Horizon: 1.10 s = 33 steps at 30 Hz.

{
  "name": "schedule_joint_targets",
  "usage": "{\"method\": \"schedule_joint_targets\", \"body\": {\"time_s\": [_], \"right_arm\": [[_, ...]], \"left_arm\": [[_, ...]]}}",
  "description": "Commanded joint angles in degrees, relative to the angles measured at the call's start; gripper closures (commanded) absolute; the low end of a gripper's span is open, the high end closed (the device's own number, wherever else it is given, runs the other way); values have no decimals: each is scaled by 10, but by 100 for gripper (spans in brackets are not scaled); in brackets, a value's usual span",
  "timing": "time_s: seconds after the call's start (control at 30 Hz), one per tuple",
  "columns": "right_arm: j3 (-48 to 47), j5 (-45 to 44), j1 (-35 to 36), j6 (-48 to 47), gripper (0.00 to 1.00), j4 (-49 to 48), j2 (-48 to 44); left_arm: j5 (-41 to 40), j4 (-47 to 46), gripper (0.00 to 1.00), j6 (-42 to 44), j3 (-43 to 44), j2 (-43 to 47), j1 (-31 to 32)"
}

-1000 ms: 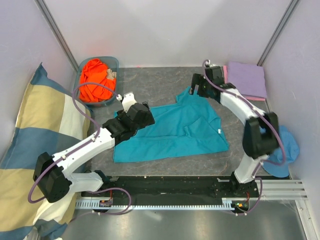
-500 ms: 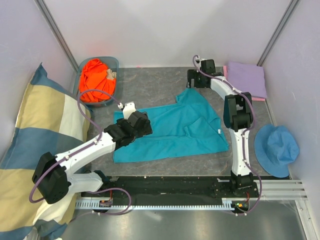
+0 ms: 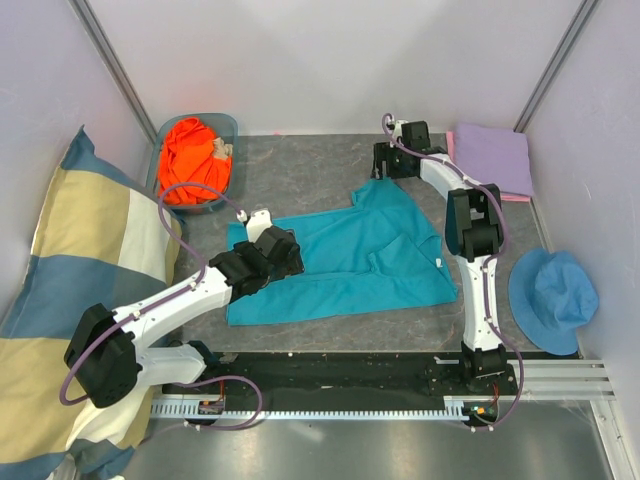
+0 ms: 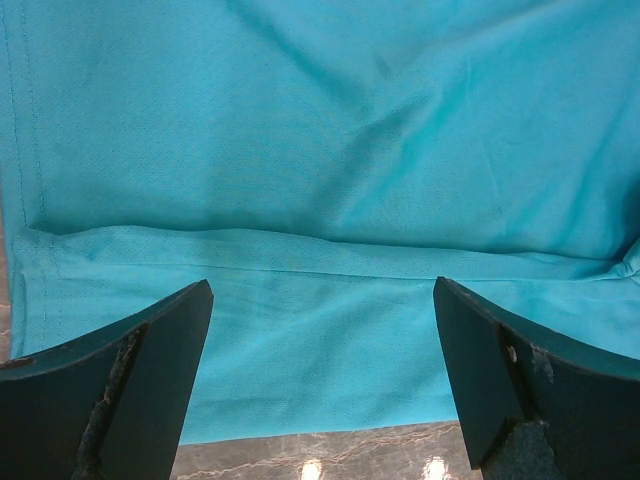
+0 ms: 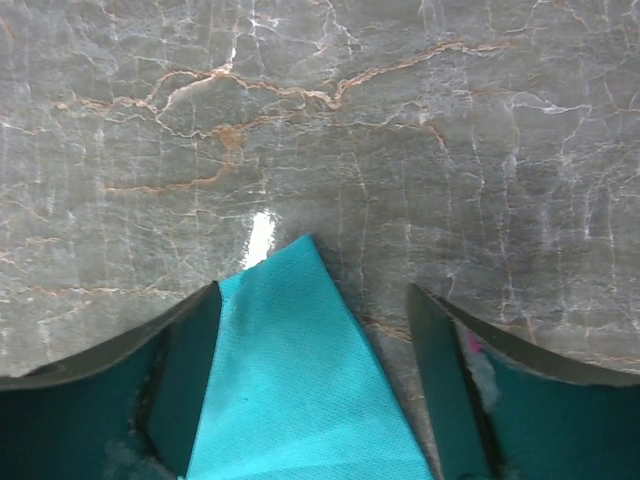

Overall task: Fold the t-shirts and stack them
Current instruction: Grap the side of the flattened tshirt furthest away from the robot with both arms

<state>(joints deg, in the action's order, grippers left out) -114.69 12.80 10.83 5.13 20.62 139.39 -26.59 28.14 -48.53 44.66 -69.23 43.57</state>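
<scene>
I have the left arm stretched diagonally from its base over the near-left part of the teal short-sleeved cloth t-shirt, which lies with its near side folded over, mid-way across the grey marbled table. The right arm reaches straight up the table, its wrist turned left at the shirt's far corner.

The left gripper sits low over the cloth beside a stitched seam, jaws spread wide and holding nothing; I cannot tell if the tips touch. The right gripper stands parted either side of the shirt's pointed corner, not clamped on it.

I count:
- one big yellow-blue-white checked pillow at the left wall
- four t-shirts:
  - the teal one
  - one bright orange t-shirt bundled in a blue-grey tub
  - one folded lavender t-shirt lying on a pink t-shirt, of which only the edge shows
- one blue bucket hat near right
</scene>
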Motion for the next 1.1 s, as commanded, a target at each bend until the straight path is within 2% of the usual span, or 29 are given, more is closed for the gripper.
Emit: {"method": "schedule_joint_targets", "body": {"time_s": [0.0, 0.13, 0.4, 0.6, 0.7, 0.73, 0.83, 0.93, 1.07], "right_arm": [[25, 26, 3, -7, 21, 18, -11], [35, 49, 3, -6, 36, 21, -13], [61, 76, 4, -10, 46, 23, -23], [68, 100, 4, -11, 59, 23, -26], [69, 104, 4, -10, 75, 24, -25], [70, 103, 5, -11, 88, 23, -25], [75, 100, 4, -8, 100, 23, -25], [75, 94, 4, -3, 100, 22, -23], [77, 94, 4, -1, 100, 20, -25]], "left_arm": [[-7, -15, 0, 1, 2, 5, -2], [-9, -15, 0, -1, -2, 10, -2], [-5, -15, 0, -3, -5, 8, -1], [-7, -15, 0, -4, -7, 8, -2], [-11, -17, 0, -2, -7, 7, -2], [-13, -17, 0, 0, -3, 6, -3], [-20, -24, 0, 19, 16, 4, -23], [-14, -62, 0, 59, 37, -11, -65], [26, -89, 0, 103, 95, -68, -180]]}}
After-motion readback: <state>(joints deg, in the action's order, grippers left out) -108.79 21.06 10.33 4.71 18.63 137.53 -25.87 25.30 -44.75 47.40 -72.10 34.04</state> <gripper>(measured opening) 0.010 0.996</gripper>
